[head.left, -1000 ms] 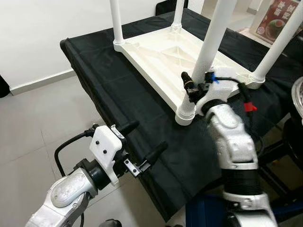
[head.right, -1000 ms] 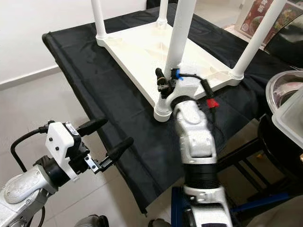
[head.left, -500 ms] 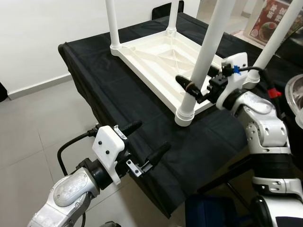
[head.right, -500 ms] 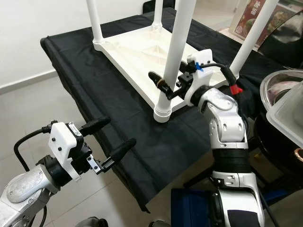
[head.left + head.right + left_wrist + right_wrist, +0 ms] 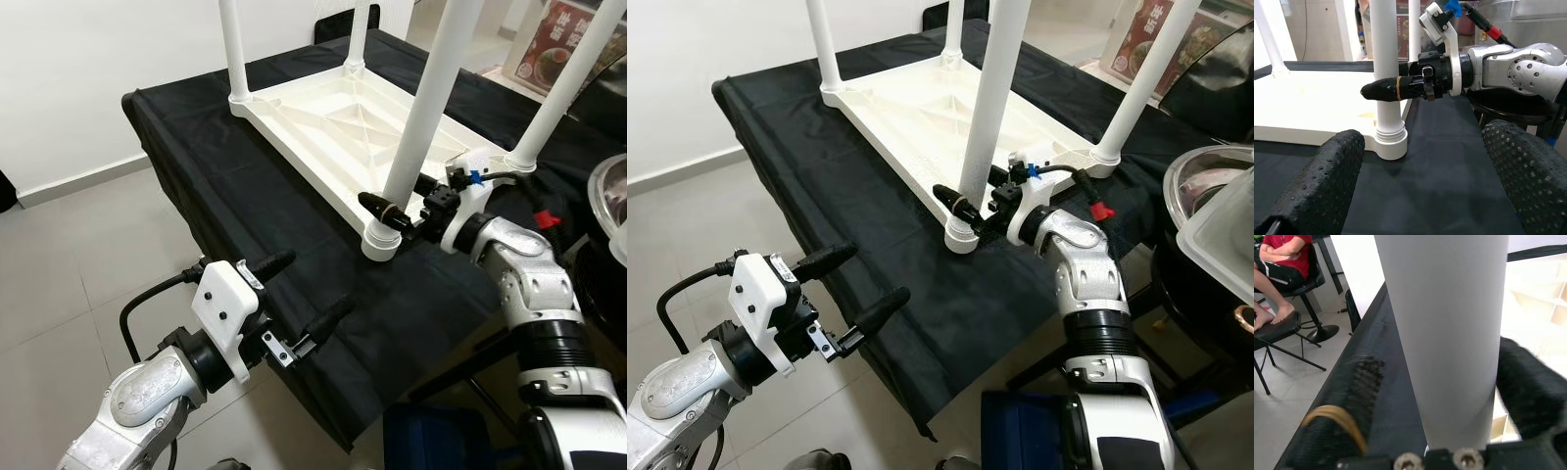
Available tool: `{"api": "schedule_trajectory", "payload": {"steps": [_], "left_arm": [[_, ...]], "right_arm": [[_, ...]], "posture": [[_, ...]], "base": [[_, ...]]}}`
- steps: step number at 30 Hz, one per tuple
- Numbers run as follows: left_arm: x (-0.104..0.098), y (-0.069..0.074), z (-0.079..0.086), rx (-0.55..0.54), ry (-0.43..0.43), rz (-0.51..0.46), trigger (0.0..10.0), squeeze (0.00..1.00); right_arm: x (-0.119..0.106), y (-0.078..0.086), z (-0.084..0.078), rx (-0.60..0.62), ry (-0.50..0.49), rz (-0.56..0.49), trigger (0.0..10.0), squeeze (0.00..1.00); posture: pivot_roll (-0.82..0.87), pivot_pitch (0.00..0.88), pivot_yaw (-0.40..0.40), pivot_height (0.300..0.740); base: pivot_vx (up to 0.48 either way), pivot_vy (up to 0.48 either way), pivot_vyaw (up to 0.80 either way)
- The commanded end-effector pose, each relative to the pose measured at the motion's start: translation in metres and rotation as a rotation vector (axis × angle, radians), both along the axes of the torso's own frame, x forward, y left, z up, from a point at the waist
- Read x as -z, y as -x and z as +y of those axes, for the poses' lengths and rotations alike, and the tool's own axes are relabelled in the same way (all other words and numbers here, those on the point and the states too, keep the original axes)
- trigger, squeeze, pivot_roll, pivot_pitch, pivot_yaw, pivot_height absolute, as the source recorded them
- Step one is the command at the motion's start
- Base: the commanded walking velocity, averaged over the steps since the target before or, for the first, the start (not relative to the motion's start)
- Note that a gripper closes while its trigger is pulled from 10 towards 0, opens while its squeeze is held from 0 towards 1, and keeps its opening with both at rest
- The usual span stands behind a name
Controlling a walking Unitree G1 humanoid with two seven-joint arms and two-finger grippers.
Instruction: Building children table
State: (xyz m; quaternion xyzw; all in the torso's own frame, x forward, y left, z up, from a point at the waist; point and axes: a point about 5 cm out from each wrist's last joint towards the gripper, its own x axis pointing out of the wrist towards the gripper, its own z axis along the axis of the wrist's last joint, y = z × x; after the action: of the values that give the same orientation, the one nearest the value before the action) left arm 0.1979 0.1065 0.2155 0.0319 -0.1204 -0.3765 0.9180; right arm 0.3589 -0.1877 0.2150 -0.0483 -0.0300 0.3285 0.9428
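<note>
A white plastic children's table [image 5: 333, 113] lies upside down on a black cloth, its legs pointing up. My right gripper [image 5: 392, 193] is at the nearest leg [image 5: 421, 108], just above its socket [image 5: 380, 240]. The gripper is open, with one finger in front of the leg and one behind. In the right wrist view the leg [image 5: 1449, 333] stands between the fingers [image 5: 1356, 396], and a narrow gap shows on one side. My left gripper [image 5: 316, 281] hangs open and holds nothing, above the cloth's front edge. Its wrist view looks at that leg [image 5: 1388, 73].
The black-covered table [image 5: 245, 186] ends in a corner at the far left, with grey floor tiles beyond. A metal bowl [image 5: 1215, 176] and a clear lid [image 5: 1225, 245] stand at the right. A person [image 5: 1278, 264] sits on a chair further off.
My right gripper has slid down the near leg, from partway up to just above the socket. The left arm has stayed put.
</note>
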Motion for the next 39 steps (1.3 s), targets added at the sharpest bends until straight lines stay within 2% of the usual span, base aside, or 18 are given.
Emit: {"api": "schedule_trajectory", "payload": {"steps": [1, 2, 9, 15, 16, 17, 19, 20, 21, 22, 23, 25, 31, 32, 33, 36, 37, 39], "left_arm": [[-0.001, 0.001, 0.001, 0.002, -0.008, -0.006, 10.0, 0.0], [-0.001, 0.0, 0.002, -0.001, -0.011, -0.006, 10.0, 0.0], [-0.001, 0.0, 0.004, -0.007, -0.026, -0.01, 10.0, 0.0], [-0.002, -0.001, 0.005, -0.014, -0.027, -0.014, 10.0, 0.0], [-0.002, -0.001, 0.006, -0.017, -0.028, -0.013, 10.0, 0.0], [-0.002, -0.001, 0.006, -0.019, -0.028, -0.013, 10.0, 0.0], [-0.002, -0.001, 0.006, -0.019, -0.028, -0.013, 10.0, 0.0], [-0.002, -0.001, 0.006, -0.02, -0.029, -0.013, 10.0, 0.0], [-0.001, 0.0, 0.007, -0.02, -0.028, -0.012, 10.0, 0.0], [-0.001, -0.001, 0.007, -0.019, -0.029, -0.012, 10.0, 0.0], [-0.001, -0.001, 0.007, -0.019, -0.029, -0.012, 10.0, 0.0], [-0.002, -0.001, 0.006, -0.015, -0.027, -0.013, 10.0, 0.0], [-0.002, -0.002, 0.006, -0.013, -0.025, -0.014, 10.0, 0.0], [-0.002, -0.002, 0.006, -0.013, -0.024, -0.013, 10.0, 0.0], [-0.002, -0.002, 0.006, -0.014, -0.024, -0.012, 10.0, 0.0], [-0.001, -0.002, 0.006, -0.013, -0.025, -0.011, 10.0, 0.0], [-0.001, -0.002, 0.006, -0.012, -0.025, -0.01, 10.0, 0.0], [0.0, -0.003, 0.005, -0.007, -0.024, -0.006, 10.0, 0.0]], "right_arm": [[0.001, 0.0, 0.001, -0.013, 0.004, -0.007, 4.3, 0.0], [0.001, 0.0, -0.001, -0.002, 0.011, -0.006, 0.0, 0.0], [0.004, -0.003, -0.016, 0.108, 0.081, -0.018, 0.0, 0.0], [0.007, -0.002, -0.017, 0.172, 0.118, -0.028, 0.0, 0.0], [0.011, -0.002, -0.02, 0.347, 0.217, -0.052, 0.0, 0.0], [0.012, 0.003, -0.021, 0.564, 0.201, -0.083, 0.0, 0.0], [0.012, 0.003, -0.021, 0.564, 0.201, -0.083, 0.0, 0.0], [0.014, 0.011, -0.011, 0.687, 0.121, -0.081, 0.0, 0.0], [0.02, 0.019, 0.006, 0.752, -0.035, -0.002, 0.0, 0.0], [0.024, 0.025, 0.023, 0.746, -0.155, 0.067, 0.0, 0.0], [0.024, 0.025, 0.023, 0.746, -0.155, 0.067, 0.0, 0.0], [0.02, 0.024, 0.042, 0.705, -0.222, 0.087, 0.0, 0.0], [0.013, 0.017, 0.042, 0.66, -0.197, 0.055, 0.0, 0.0], [0.011, 0.015, 0.041, 0.626, -0.153, 0.043, 2.2, 0.0], [0.009, 0.013, 0.041, 0.59, -0.174, 0.044, 10.0, 0.0], [0.004, 0.016, 0.043, 0.556, -0.183, 0.036, 10.0, 0.0], [0.002, 0.019, 0.044, 0.536, -0.183, 0.039, 10.0, 1.0], [-0.003, 0.021, 0.046, 0.368, -0.12, 0.002, 10.0, 1.0]], "posture": [[0.05, 0.122, -0.053, 0.74], [0.05, 0.123, -0.054, 0.74], [0.05, 0.13, -0.065, 0.74], [0.05, 0.133, -0.069, 0.74], [0.05, 0.135, -0.069, 0.74], [0.05, 0.135, -0.069, 0.74], [0.05, 0.135, -0.069, 0.74], [0.05, 0.134, -0.07, 0.74], [0.05, 0.134, -0.07, 0.74], [0.05, 0.134, -0.06, 0.74], [0.05, 0.134, -0.06, 0.74], [0.04, 0.135, -0.061, 0.74], [0.04, 0.136, -0.063, 0.74], [0.04, 0.137, -0.062, 0.74], [0.04, 0.137, -0.06, 0.74], [0.03, 0.135, -0.061, 0.74], [0.03, 0.133, -0.059, 0.74], [0.03, 0.132, -0.057, 0.74]], "base": [[0.0, 0.0, 0.0], [0.0, 0.0, 0.0], [0.0, 0.0, 0.0], [0.0, 0.0, 0.0], [0.0, 0.0, 0.0], [0.0, 0.0, 0.0], [0.0, 0.0, 0.0], [0.0, 0.0, 0.0], [0.0, 0.0, 0.0], [0.0, 0.0, 0.0], [0.0, 0.0, 0.0], [0.0, 0.0, 0.0], [0.0, 0.0, 0.0], [0.0, 0.0, 0.0], [0.0, 0.0, 0.0], [0.0, 0.0, 0.0], [0.0, 0.0, 0.0], [0.0, 0.0, 0.0]]}}
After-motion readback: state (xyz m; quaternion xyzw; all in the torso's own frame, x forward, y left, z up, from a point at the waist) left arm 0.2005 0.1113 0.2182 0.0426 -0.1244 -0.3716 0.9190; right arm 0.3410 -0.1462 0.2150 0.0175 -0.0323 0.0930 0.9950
